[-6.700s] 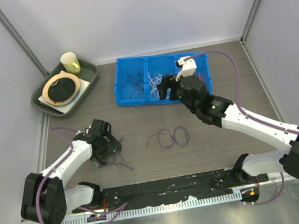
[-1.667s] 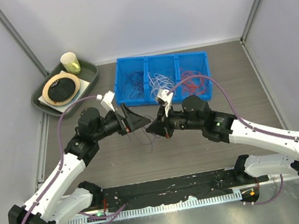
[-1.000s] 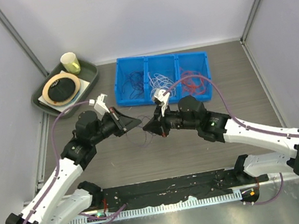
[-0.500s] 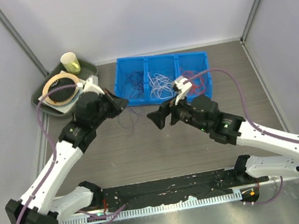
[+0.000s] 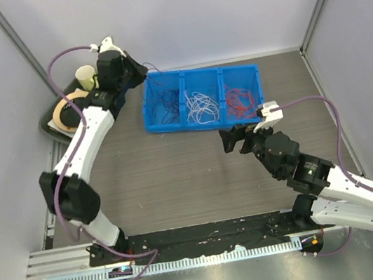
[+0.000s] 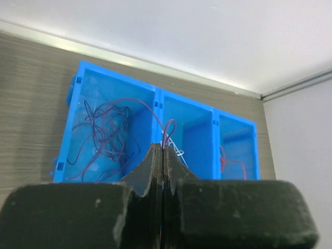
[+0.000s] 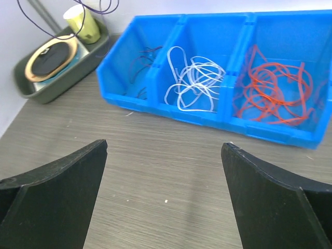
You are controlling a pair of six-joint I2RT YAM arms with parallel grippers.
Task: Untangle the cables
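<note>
A three-compartment blue bin (image 5: 205, 124) holds the cables: dark purple ones (image 5: 165, 104) on the left, white ones (image 5: 199, 106) in the middle, orange-red ones (image 5: 240, 99) on the right. My left gripper (image 5: 142, 72) is raised above the bin's far left corner. It is shut on a dark purple cable (image 6: 168, 127), which trails down into the left compartment (image 6: 104, 135). My right gripper (image 7: 165, 145) hangs open over bare table in front of the bin, nothing between its fingers (image 7: 67, 176). White (image 7: 194, 83) and orange-red cables (image 7: 272, 93) lie ahead of it.
A dark green tray (image 5: 49, 123) at the back left carries a yellow cup (image 5: 86, 76) and a roll of tape (image 7: 52, 57). The left arm arches over that tray. Grey walls close in the table on three sides.
The right gripper opened and drew back toward the near right. The left arm swung up and back to the bin's left end, carrying the purple cable from above the table's middle.
</note>
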